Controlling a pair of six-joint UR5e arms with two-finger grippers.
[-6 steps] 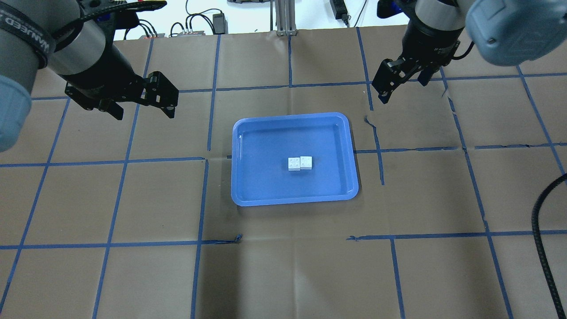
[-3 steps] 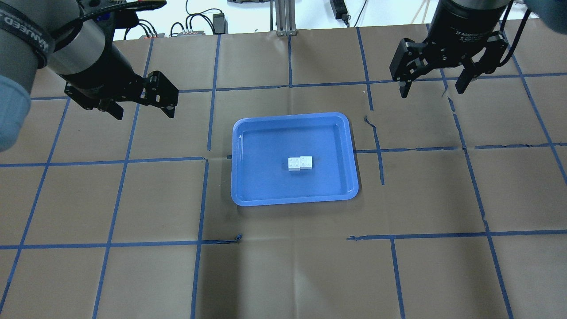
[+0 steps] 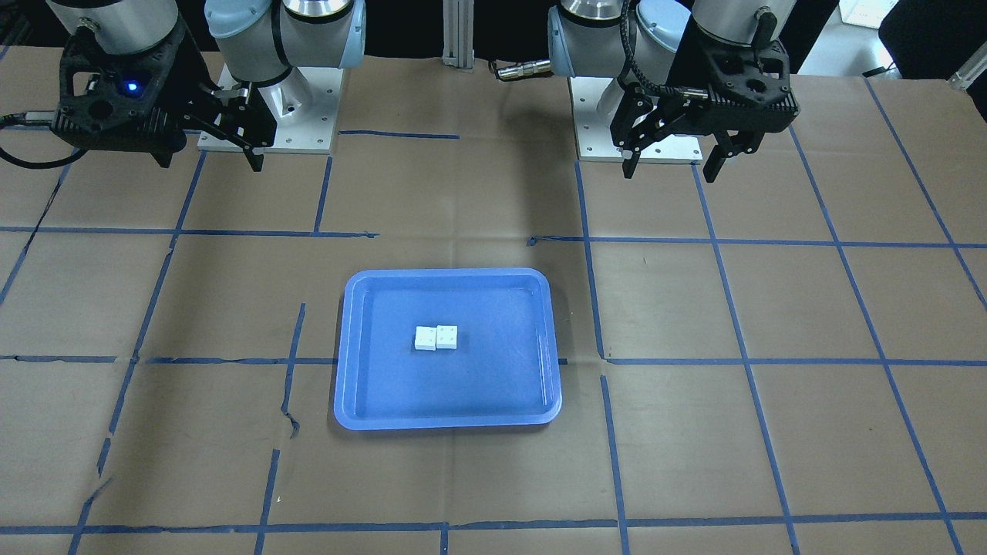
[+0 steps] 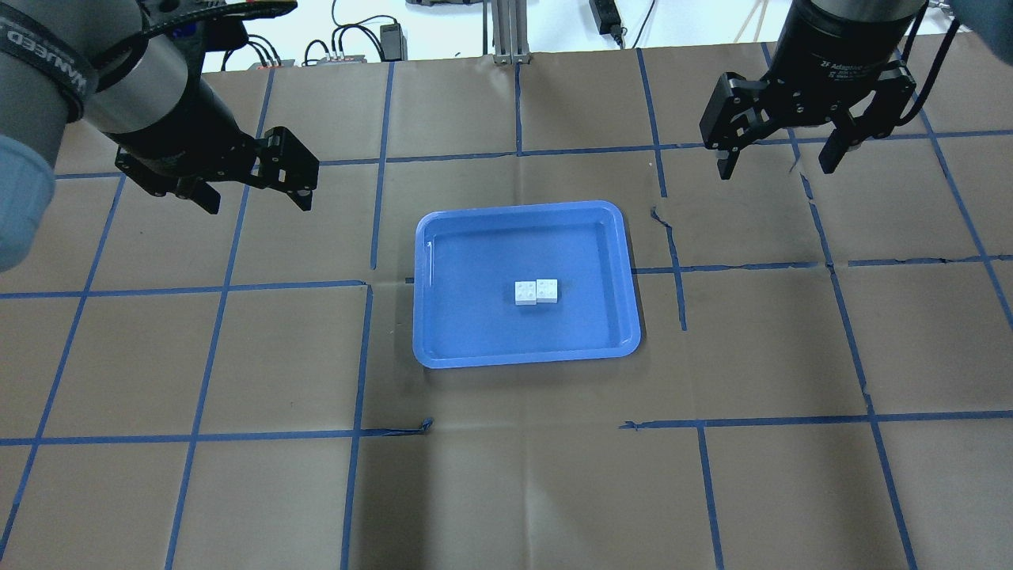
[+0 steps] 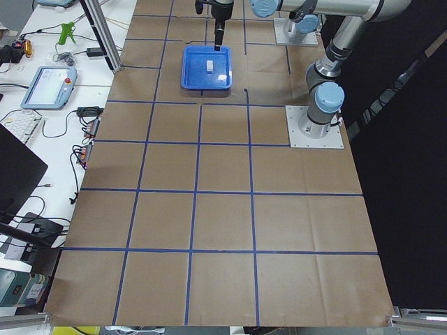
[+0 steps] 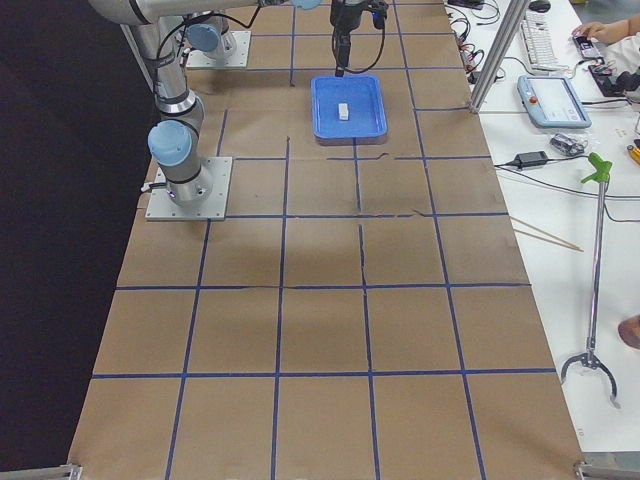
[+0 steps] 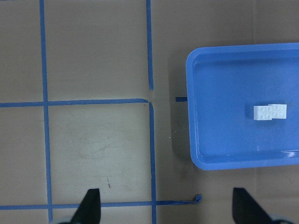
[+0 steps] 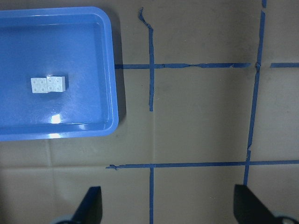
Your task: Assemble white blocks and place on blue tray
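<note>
The two white blocks (image 4: pixel 536 292) sit together, touching side by side, near the middle of the blue tray (image 4: pixel 475 237). They also show in the front view (image 3: pixel 436 338), the left wrist view (image 7: pixel 270 112) and the right wrist view (image 8: pixel 48 84). My left gripper (image 4: pixel 257 199) is open and empty, held above the table beyond the tray's far left corner. My right gripper (image 4: pixel 775 169) is open and empty, above the table beyond the tray's far right corner. Neither touches the tray or the blocks.
The table is covered in brown paper with a blue tape grid (image 4: pixel 372 285), and the tape is torn in places (image 4: pixel 661 218). The arm bases (image 3: pixel 266 131) stand at the robot's side. Cables and a metal post (image 4: pixel 506 32) line the far edge.
My right gripper has swung to the right and turned its open fingers to face the camera squarely, then risen slightly. The left gripper, the blocks and the tray have not moved.
</note>
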